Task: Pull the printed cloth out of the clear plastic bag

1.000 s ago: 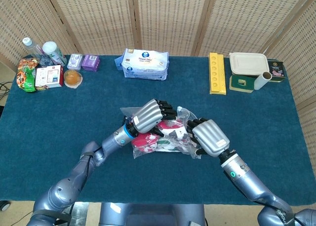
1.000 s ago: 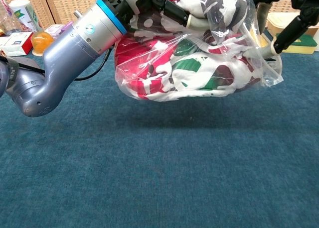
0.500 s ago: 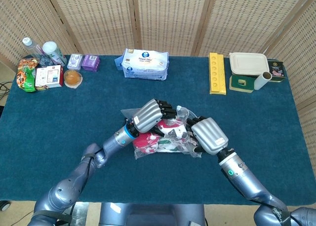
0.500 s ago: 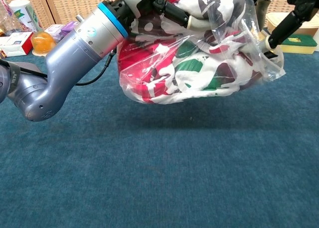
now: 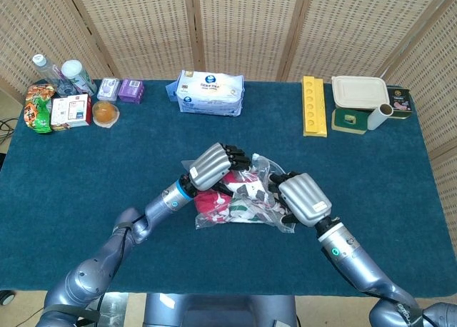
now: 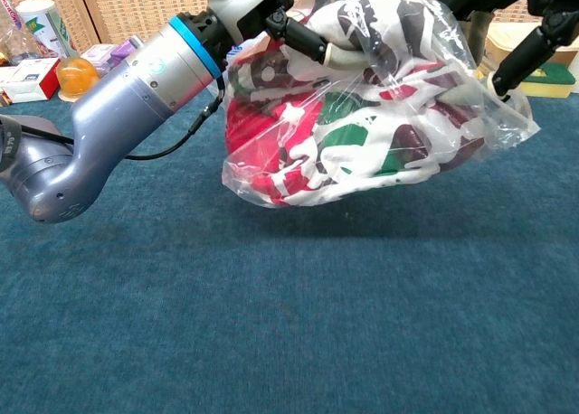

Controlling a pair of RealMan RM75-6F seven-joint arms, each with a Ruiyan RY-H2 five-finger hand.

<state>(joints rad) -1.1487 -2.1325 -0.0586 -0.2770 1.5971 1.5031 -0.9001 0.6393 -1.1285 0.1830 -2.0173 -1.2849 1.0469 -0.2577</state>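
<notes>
The clear plastic bag (image 6: 380, 125) hangs above the blue table (image 6: 271, 324), stuffed with the printed cloth (image 6: 344, 134) in red, white, green and maroon. My left hand (image 5: 214, 166) grips the bag from outside, at its left part. My right hand (image 5: 303, 197) holds the bag (image 5: 268, 213) by its right edge, with dark fingers (image 6: 520, 48) pinching the plastic. Most of both hands lies above the top of the chest view.
Along the far edge stand bottles and snack packs (image 5: 53, 98), an orange fruit (image 5: 105, 113), a wet-wipes pack (image 5: 210, 93), a yellow tray (image 5: 313, 106), a lidded white box (image 5: 359, 93) and a paper roll (image 5: 378, 116).
The bag with the cloth has stayed about where it was. My left hand still grips the bag; the right hand keeps its hold on the bag.
</notes>
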